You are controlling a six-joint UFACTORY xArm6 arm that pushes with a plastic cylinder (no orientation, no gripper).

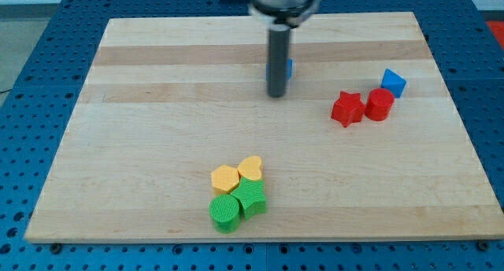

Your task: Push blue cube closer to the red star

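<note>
The blue triangle (394, 83) is sitting up and to the view's right of the red star (346, 109), near it but not touching. A red cylinder (379, 104) is standing just beside the star on its right, between the star and the triangle, with its upper right edge lying close against the triangle's lower corner.

The arm is carrying a straight dark rod (276, 62) rather than a pincer, so nothing is showing a state of apart, together or clamped. The tip (276, 94) is resting on the tabletop (142, 105) well to the view's left of the red star and slightly higher, so the blue triangle is lying far off to the tip's right, beyond the star. The blue cube (289, 67) is peeking out from behind the rod just above the tip; its shape is hidden.

Far below and to the left of the star, a yellow hexagon (225, 179), a yellow heart (250, 168) and two green blocks, (226, 212) and (253, 198), are huddling together in a tight cluster.
</note>
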